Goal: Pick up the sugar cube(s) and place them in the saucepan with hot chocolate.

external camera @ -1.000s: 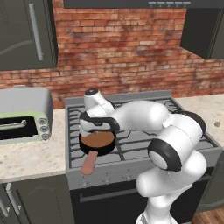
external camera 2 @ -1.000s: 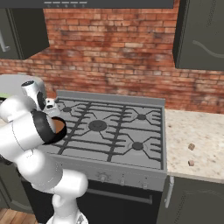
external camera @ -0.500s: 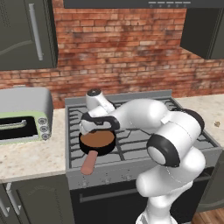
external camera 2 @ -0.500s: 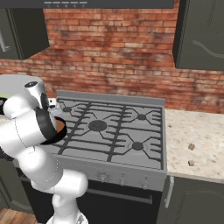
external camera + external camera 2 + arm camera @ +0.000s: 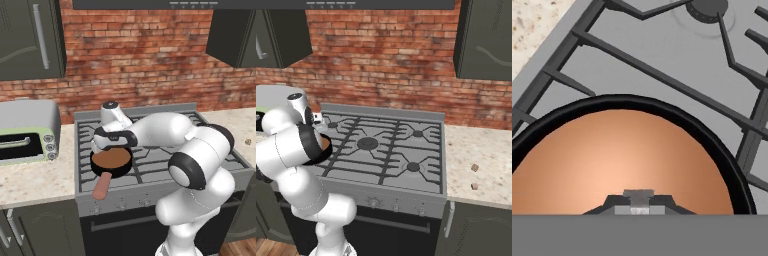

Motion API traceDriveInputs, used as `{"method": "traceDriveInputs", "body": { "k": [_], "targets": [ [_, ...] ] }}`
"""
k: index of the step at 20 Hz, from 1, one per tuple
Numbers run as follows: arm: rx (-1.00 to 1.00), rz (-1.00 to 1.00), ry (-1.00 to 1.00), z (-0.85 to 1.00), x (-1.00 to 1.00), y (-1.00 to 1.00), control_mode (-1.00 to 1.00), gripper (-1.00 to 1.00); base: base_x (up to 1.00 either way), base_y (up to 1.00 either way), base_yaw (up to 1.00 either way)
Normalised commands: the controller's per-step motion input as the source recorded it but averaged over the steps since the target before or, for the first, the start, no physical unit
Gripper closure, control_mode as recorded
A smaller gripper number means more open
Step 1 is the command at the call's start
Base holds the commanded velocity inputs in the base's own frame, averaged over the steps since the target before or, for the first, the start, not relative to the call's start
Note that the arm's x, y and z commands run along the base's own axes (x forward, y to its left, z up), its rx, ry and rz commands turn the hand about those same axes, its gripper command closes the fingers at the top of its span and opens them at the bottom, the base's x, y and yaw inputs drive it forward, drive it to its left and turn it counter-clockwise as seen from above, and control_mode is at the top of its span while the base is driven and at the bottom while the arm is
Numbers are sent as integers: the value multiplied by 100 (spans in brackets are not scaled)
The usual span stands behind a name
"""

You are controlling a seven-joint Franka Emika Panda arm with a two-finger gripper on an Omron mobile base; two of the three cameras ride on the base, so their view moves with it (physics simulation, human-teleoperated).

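Brown hot chocolate in the saucepan [image 5: 627, 165] lies directly beneath the gripper [image 5: 639, 201], whose jaws are pinched shut on what looks like a small pale sugar cube [image 5: 639, 197], though it is hard to make out. Release should come with the hand low and centred over the liquid, clear of the black rim; two more sugar cubes [image 5: 474, 168] sit well off on the counter [image 5: 481, 150], far from the tool

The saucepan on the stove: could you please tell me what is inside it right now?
The saucepan holds smooth brown hot chocolate. No sugar cube shows on the surface, though the shut gripper covers a little of the near edge.
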Motion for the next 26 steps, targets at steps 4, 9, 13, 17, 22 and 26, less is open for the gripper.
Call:
{"method": "traceDriveInputs", "body": {
  "k": [4,9,13,17,22,26],
  "targets": [
    [0,1,0,-2,0,0,-100,-100,0,0,0],
    [0,0,0,-1,0,0,-100,-100,0,0,0],
    [0,0,0,-1,0,0,-100,-100,0,0,0],
    [0,0,0,0,-13,-8,-100,-100,0,0,0],
    [0,-8,0,12,-51,-55,-100,-100,0,0,0],
    [0,-12,0,37,-24,-73,-100,-100,0,0,0]
  ]
}}
